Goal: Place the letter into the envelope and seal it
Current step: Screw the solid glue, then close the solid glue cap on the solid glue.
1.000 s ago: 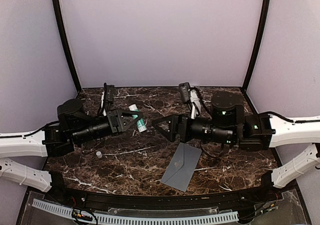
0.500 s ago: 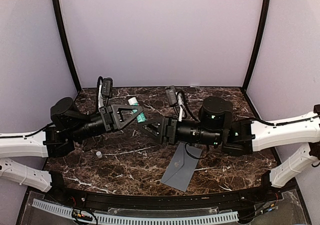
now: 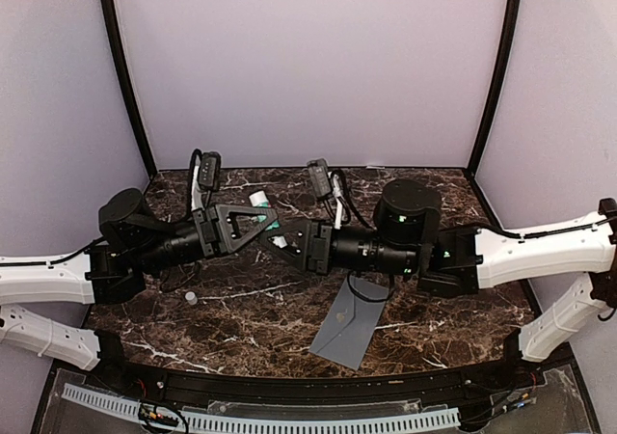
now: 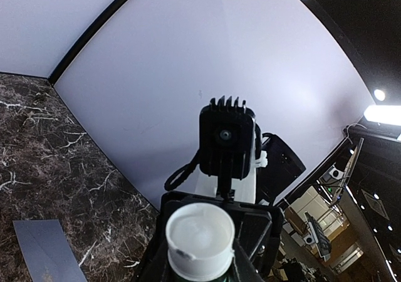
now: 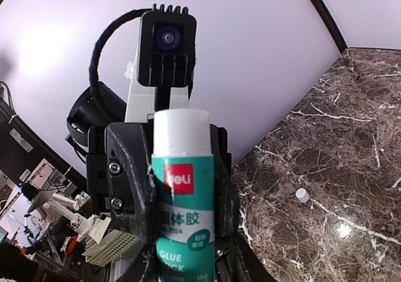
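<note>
As far as I can judge, the work stands at the sealing step. The glue stick (image 5: 183,188), green-labelled with a white end, hangs in the air between the two arms, lying roughly level. The left fingers (image 3: 241,208) are closed on it, one on each side of its body. The right fingers (image 3: 289,233) meet the glue stick from its other end and look partly narrowed around it. I cannot tell whether they press on it, because the stick itself partly hides the fingers in both wrist views.

The envelope (image 3: 352,323) lies flat on the surface (image 3: 241,328), below the glue stick and off to its right, on the side nearer the arm bases. Neither set of fingers touches it. It shows as a plain slanted rectangle with no triangle sticking out, so the flap seems to be folded down. Its end nearest the glue stick is partly hidden by the right arm.

The letter is nowhere in view. Most likely it is already inside the envelope, which would make the first half of the task done. A small white cap (image 3: 191,298) sits on the surface below and to the left of the glue stick, well apart from it, which suggests the stick is uncapped. Gluing the flap and pressing it shut are still to do, and no glue is visible on the paper.
</note>
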